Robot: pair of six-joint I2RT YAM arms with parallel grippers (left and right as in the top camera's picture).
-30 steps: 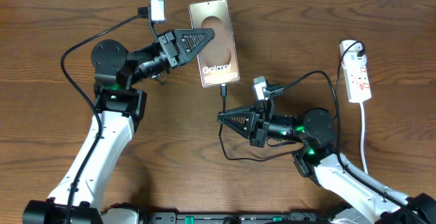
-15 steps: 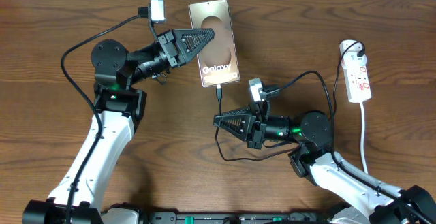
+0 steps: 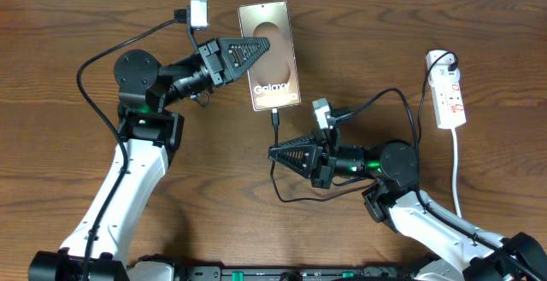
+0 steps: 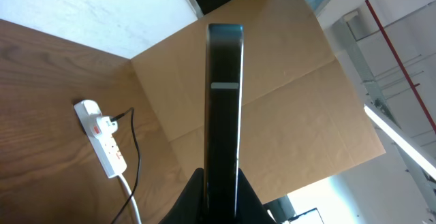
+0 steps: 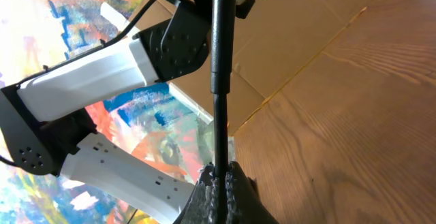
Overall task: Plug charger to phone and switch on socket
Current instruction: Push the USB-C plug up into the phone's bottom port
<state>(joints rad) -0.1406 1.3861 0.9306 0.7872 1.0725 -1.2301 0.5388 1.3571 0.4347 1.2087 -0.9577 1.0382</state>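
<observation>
Evidently the charger point(image 3: 275, 120) is at the insertion step: its connector stands upright at the phone point(image 3: 278, 93), tip at the middle of the near edge where the port should be. Whether it is fully seated I cannot tell.

The right gripper point(image 3: 273, 152) is closed on the cable just behind the connector, so the tip stays stiff and aimed. The left gripper point(image 3: 267, 43) is clamped on the phone's left side, probably to brace it against the push.

The socket point(image 3: 450, 97) lies well apart at the right of the table point(image 3: 385, 25), with the white plug in its far end and neither arm near its switches, so I judge that switching is not yet done.

The overhead view gives the layout, with the cable looping from the plug round to the right gripper. The left wrist view adds that the phone point(image 4: 224, 101) sits edge-on between its fingers, pinched across its thickness, with the socket point(image 4: 105, 146) beyond. The right wrist view shows the charger point(image 5: 219, 47) rising straight from its closed fingers point(image 5: 211, 183), in line with them.
</observation>
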